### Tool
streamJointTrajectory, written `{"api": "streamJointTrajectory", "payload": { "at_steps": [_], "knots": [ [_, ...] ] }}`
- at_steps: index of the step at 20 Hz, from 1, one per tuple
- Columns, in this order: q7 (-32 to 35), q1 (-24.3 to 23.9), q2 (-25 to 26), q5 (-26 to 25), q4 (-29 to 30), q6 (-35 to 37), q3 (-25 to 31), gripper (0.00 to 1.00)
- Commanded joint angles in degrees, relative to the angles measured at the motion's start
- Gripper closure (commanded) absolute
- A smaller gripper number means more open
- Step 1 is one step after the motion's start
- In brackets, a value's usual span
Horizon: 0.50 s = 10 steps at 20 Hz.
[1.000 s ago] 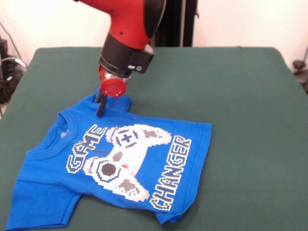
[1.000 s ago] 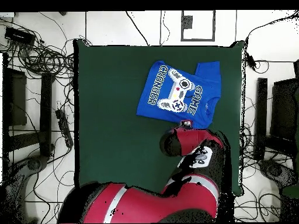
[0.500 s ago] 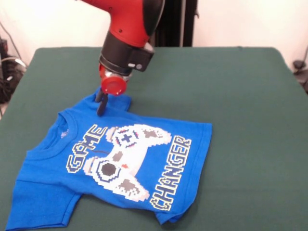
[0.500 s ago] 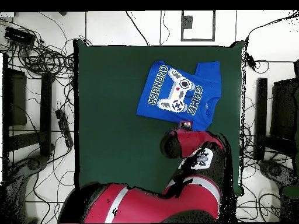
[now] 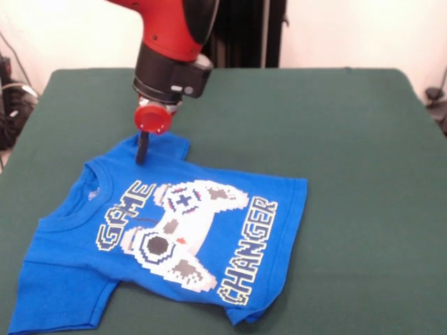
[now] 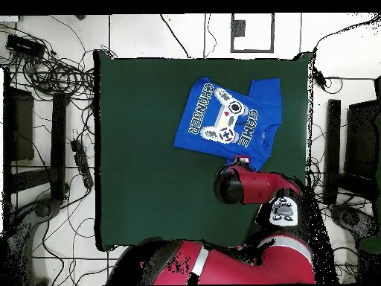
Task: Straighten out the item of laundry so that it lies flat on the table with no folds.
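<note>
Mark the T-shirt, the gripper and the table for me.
T-shirt [image 5: 209, 202], front view, on the white controller print at mid-chest.
Gripper [image 5: 142, 150], front view, on the dark finger standing over the shirt's far sleeve.
Table [image 5: 335, 125], front view, on bare green top beside the shirt.

T-shirt [image 5: 174, 230]: soft knit cloth, matt bright blue; low wrinkles near the hem and at the sleeve nearest the arm. Controller print [image 5: 178, 230] on its chest: flat white-grey film, smoother than the cloth around it, slight sheen. Lettering [image 5: 248, 248] beside the print: same flat printed finish.

Table [image 5: 349, 139]: dark green felt-like top, matt, finely napped, no glare.

Arm [image 5: 171, 31] above the shirt's far sleeve: glossy red moulded shell with highlights; black collar [image 5: 167, 77] below it satin plastic. Red disc [image 5: 152, 118] under the collar: smooth, semi-gloss. Gripper [image 5: 142, 148]: matt black.
</note>
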Motion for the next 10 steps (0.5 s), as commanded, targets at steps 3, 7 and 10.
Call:
{"api": "streamJointTrajectory", "payload": {
  "at_steps": [3,7,10],
  "knots": [
    [-7.41,2.68,6.09,-0.83,13.33,14.84,8.66,0.0],
    [-6.79,3.21,6.66,-0.66,13.25,14.58,8.56,0.0],
    [-6.31,4.11,6.92,-0.5,13.09,15.05,7.99,0.0]
  ]
}}
